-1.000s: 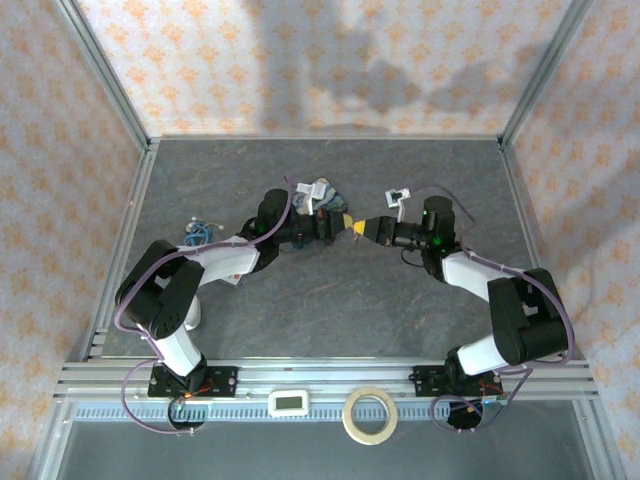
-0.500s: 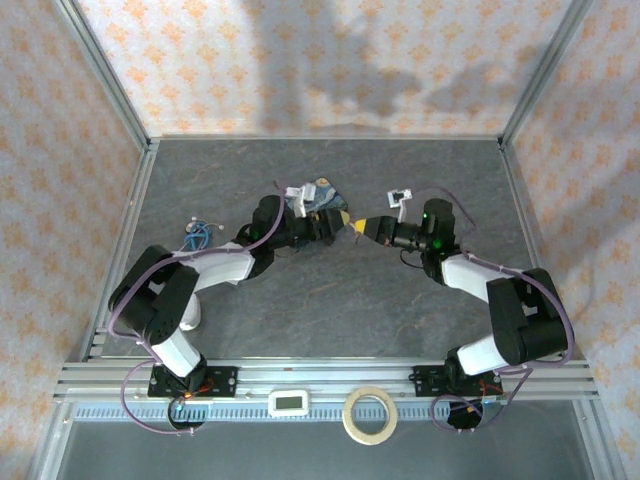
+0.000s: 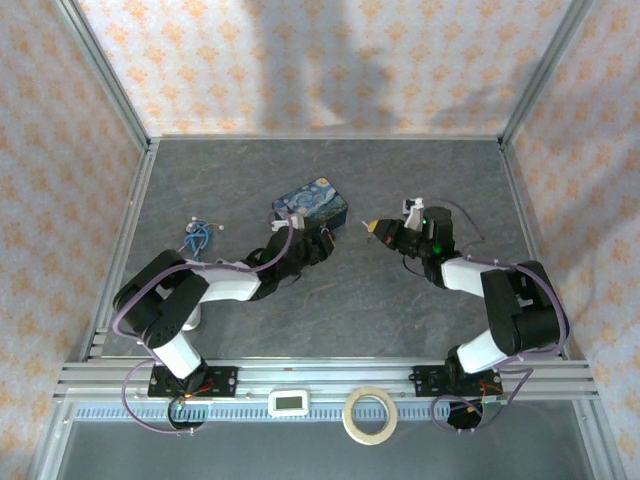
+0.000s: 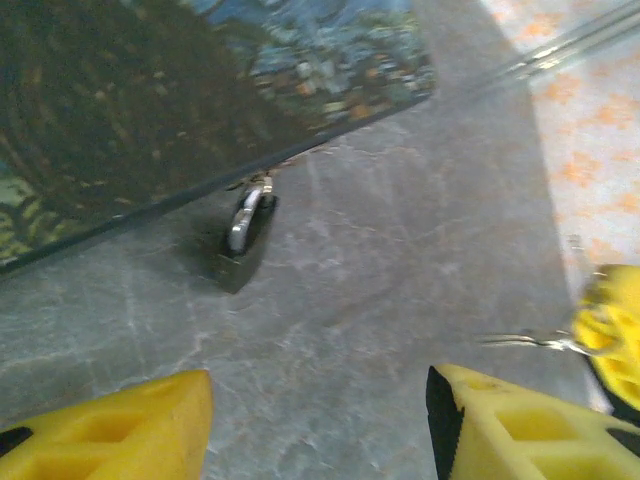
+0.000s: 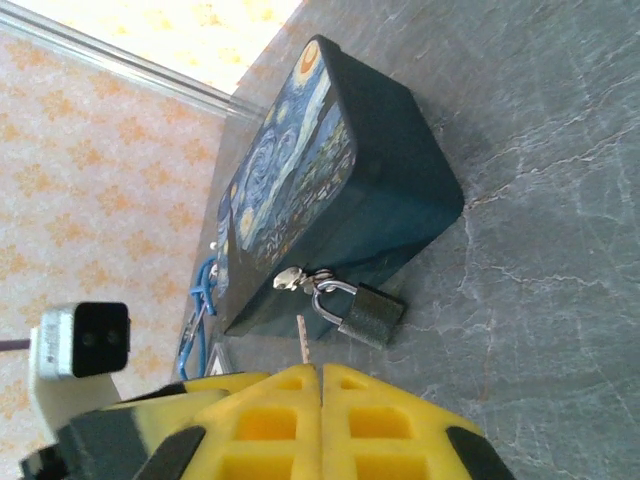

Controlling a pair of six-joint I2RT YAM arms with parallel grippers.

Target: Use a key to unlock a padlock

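Top-down and wrist views of a grey stone-patterned bench (image 3: 385, 300) with two robot arms bolted at its near edge. Nearest the viewer, on the metal rail in front of the arm bases, sit a roll of tape (image 3: 346, 414) and a small white device (image 3: 291, 402). Both arms reach forward toward the middle of the bench. The left pincer (image 4: 318, 410) is spread wide, its two yellow fingers apart with bare bench between them, and it is aimed at the padlock (image 4: 243, 240) just ahead of it. The right pincer (image 5: 320, 385) has its yellow fingers pressed together, pinching the key (image 5: 302, 340), a thin pale sliver that sticks out from between the tips and points toward the padlock without touching it. From the left wrist view the key shows as a slim glinting bar at the right edge, well apart from the padlock. The padlock lies on the bench against the front wall of a blue painted tin (image 5: 320, 190), its thin shackle reaching up to a small silver clasp (image 5: 289, 280) on the tin's side. The tin rests flat beyond both pincers. To the left of the tin, a tangle of blue cable (image 3: 198, 235) lies on the bench. Patterned orange and white walls enclose the far side.
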